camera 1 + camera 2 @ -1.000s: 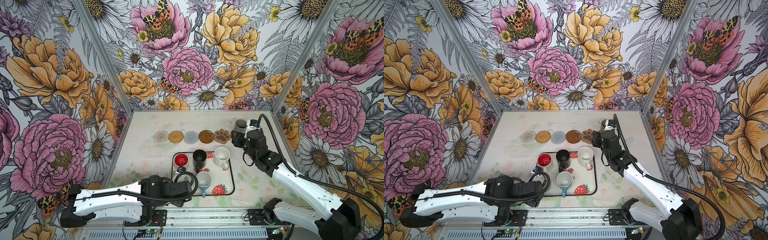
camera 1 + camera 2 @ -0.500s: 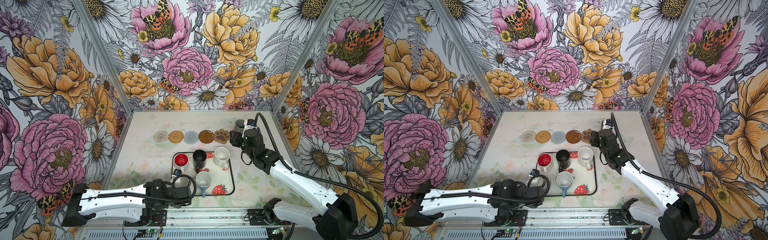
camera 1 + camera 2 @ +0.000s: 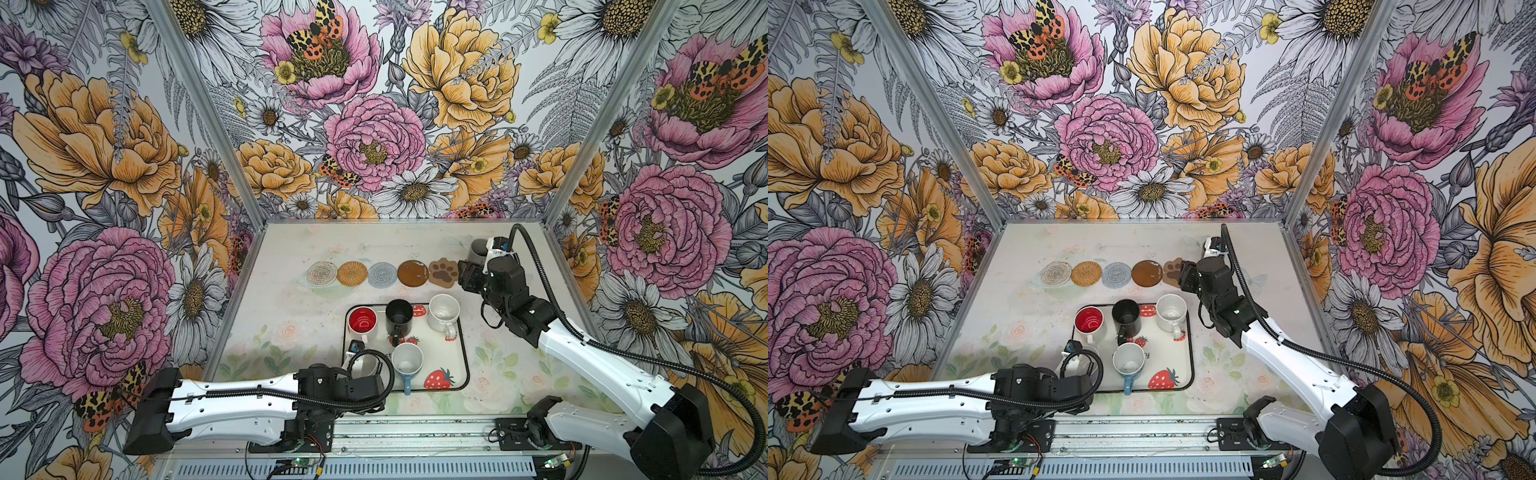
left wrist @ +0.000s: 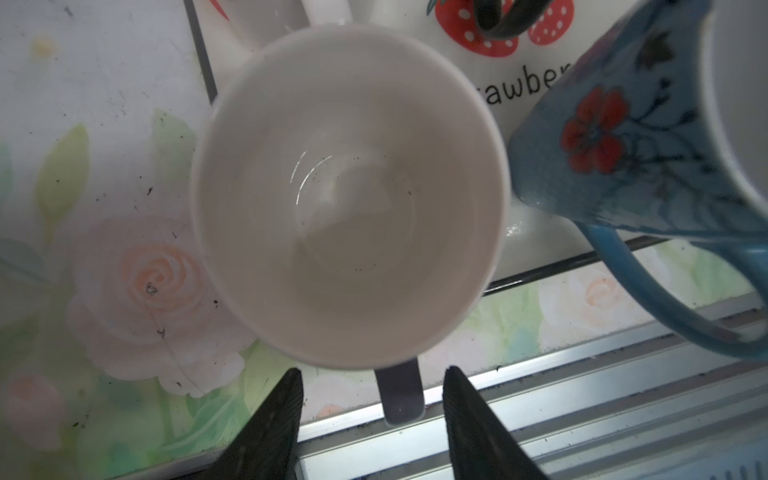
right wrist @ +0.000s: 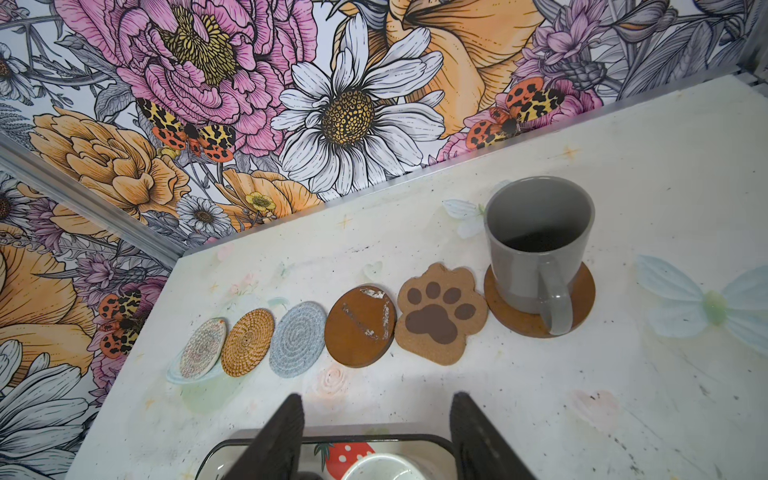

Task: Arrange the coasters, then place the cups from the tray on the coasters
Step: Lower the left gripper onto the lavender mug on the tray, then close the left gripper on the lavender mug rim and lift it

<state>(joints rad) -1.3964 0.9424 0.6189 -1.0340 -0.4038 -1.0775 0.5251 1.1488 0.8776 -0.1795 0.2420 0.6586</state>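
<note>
Floral wallpaper [image 3: 374, 145] closes in a pale tabletop [image 3: 291, 328] where six coasters [image 3: 382, 275] lie in a row along the far side, edges almost touching. A grey cup [image 5: 536, 257] already stands on the brown disc [image 5: 584, 291] at the right end, just beside the paw coaster [image 5: 440, 314]; the other five mats are bare. Near the middle sits the tray [image 3: 453, 357] with five cups [image 3: 399, 318] on it. The left fingers [image 4: 274, 428] are spread on either side of the lilac cup's [image 4: 349, 195] handle [image 4: 401, 390] at the tray's near left corner, not yet touching it, so nothing is gripped. The right fingers [image 5: 278, 436] hang apart and empty over the tray's far edge, near the paw coaster. The next move looks like a pinch on that handle, and there lies the risk: so narrow a hold may let the cup swing or tip once lifted. The blue cup [image 4: 615, 145] stands just beside it, close enough to be knocked if the lift is not straight up. The right arm hangs before the row's right end, so a crossing path could bring the arms together. With mats packed this tight, a cup set down off-centre could push a neighbour out of line.
</note>
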